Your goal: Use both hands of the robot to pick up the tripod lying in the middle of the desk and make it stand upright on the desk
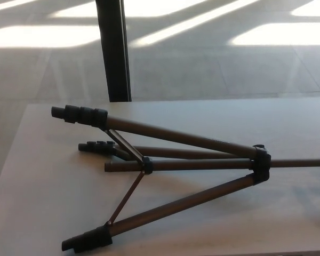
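head view, downward, desk (53, 202) seemingly near

The tripod (181, 165) is laid on its side on the bench (48, 192), legs splayed toward the left edge, column run off to the right.

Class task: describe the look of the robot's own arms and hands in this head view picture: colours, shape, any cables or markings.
Nothing to describe: neither arm nor hand shows in this picture. Only the dark metal tripod with black leg clamps lies with legs spread on the pale wooden desk, with a black post behind it on the sunlit floor.
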Motion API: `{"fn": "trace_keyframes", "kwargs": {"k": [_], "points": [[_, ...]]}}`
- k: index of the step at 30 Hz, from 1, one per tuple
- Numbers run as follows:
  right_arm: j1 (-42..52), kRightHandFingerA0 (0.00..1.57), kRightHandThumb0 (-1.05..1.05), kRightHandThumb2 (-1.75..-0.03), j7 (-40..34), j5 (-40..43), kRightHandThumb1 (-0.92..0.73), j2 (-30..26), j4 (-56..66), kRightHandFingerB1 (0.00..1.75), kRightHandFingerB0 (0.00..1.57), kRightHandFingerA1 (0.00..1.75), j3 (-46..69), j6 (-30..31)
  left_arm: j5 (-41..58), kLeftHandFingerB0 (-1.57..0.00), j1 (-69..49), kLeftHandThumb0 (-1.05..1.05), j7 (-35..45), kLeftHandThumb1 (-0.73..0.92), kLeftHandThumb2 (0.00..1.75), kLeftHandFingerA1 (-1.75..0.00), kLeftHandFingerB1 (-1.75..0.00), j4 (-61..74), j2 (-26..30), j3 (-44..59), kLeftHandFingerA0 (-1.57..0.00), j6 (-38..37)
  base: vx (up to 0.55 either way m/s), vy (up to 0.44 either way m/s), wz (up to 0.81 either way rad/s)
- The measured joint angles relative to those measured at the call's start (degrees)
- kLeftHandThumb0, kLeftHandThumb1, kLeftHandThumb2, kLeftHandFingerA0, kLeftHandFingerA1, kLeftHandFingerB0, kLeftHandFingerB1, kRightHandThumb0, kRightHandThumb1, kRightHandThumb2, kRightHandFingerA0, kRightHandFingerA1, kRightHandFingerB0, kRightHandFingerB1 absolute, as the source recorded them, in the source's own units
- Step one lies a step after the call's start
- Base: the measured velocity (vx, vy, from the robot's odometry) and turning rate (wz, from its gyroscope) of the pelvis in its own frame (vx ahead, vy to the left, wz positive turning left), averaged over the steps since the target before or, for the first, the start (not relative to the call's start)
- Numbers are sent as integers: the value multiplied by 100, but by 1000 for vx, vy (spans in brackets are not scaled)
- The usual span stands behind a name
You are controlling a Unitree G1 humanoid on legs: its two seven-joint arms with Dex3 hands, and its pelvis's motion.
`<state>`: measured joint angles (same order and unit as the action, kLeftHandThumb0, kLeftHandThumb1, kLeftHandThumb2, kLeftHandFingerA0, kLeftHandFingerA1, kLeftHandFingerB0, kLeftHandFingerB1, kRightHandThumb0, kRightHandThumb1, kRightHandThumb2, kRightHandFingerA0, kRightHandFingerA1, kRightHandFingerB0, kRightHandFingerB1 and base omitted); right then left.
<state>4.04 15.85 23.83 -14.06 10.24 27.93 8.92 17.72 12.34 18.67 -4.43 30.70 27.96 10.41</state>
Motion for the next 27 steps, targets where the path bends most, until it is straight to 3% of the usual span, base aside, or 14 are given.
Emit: {"fn": "trace_keyframes", "kwargs": {"k": [2,4,5,9,10,11,13,15,17,18,20,23,24,27], "points": [[3,74,-79,-61,-4,28,-68,94,338,46,52,77,-280,80,-7,-38,409,-61,33,66,59,-48,-41,200,73,-239,-36,74,0,0,0],[4,74,-78,-61,-8,50,-69,179,622,45,52,77,-542,155,-9,-37,814,-62,78,66,60,-46,-40,357,143,-468,-36,147,0,0,0],[5,70,-73,-61,-12,55,-71,222,723,47,51,77,-654,188,-9,-28,979,-68,98,53,95,-61,-50,412,168,-565,-39,175,0,0,0],[48,69,-72,-62,-42,90,-71,472,1186,47,54,78,-1273,387,-22,-29,1848,-66,231,49,94,-62,-52,768,275,-1208,-37,418,0,0,0],[62,69,-74,-61,-50,99,-71,524,1273,46,55,78,-1408,439,-19,-37,2031,-62,263,64,59,-56,-46,876,293,-1355,-32,487,0,0,0],[73,71,-76,-61,-56,104,-68,564,1330,46,57,78,-1506,480,-16,-30,2180,-72,285,49,90,-58,-55,958,305,-1467,-26,550,0,0,0],[96,70,-76,-61,-85,114,-68,653,1451,48,57,78,-1703,575,-8,-37,2492,-60,341,64,59,-54,-47,1144,318,-1724,-30,702,0,0,0],[124,72,-78,-61,-118,124,-69,706,1533,50,58,77,-1868,673,-35,-31,2779,-74,391,51,92,-58,-55,1311,337,-2020,-27,837,0,0,0],[176,71,-80,-61,-141,124,-69,727,1615,50,57,78,-2047,784,-92,-34,3077,-73,457,65,61,-52,-43,1490,372,-2367,-23,957,0,0,0],[217,70,-79,-62,-152,123,-71,729,1664,54,57,82,-2134,845,-145,-27,3248,-77,505,53,90,-57,-50,1558,401,-2578,-19,996,0,0,0],[276,70,-78,-62,-182,121,-71,731,1729,54,56,82,-2246,932,-286,-34,3530,-78,585,68,61,-50,-38,1587,471,-2959,-21,1009,0,0,0],[354,70,-74,-61,-214,120,-71,730,1756,53,55,81,-2327,1049,-526,-27,3898,-86,696,74,63,-52,-36,1572,553,-3488,-19,1009,0,0,0],[366,69,-74,-61,-217,120,-71,730,1756,54,55,81,-2330,1060,-563,-19,3946,-85,709,57,101,-55,-48,1560,557,-3558,-14,1008,0,0,0],[438,66,-75,-61,-225,123,-70,728,1756,50,55,79,-2328,1129,-831,0,4251,-41,804,29,98,-54,-50,1493,575,-3996,-3,991,0,0,0]]}}
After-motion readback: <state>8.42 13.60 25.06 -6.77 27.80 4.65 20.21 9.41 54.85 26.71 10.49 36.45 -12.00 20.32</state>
